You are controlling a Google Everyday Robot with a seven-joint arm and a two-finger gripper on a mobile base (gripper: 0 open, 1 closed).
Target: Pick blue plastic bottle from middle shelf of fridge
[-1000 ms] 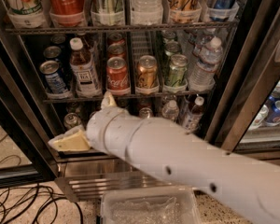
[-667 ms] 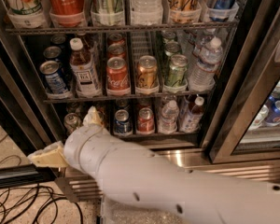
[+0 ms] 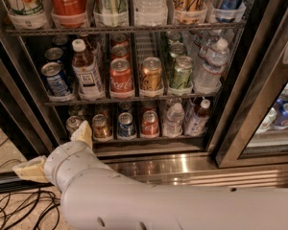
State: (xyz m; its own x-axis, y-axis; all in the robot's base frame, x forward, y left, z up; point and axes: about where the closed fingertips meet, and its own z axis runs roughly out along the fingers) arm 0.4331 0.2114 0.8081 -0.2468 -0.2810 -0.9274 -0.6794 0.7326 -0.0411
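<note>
Cap upward, the blue plastic bottle (image 3: 86, 73) stands with its long axis vertical near the front left corner of the middle tabletop (image 3: 134, 99) in the fridge (image 3: 182, 164). We see our claw (image 3: 55, 150) below it, spread wide and empty.

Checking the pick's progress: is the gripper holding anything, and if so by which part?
Nothing is held. The gripper, low on the left, is open and empty; the bottle stands on the middle shelf.
</note>
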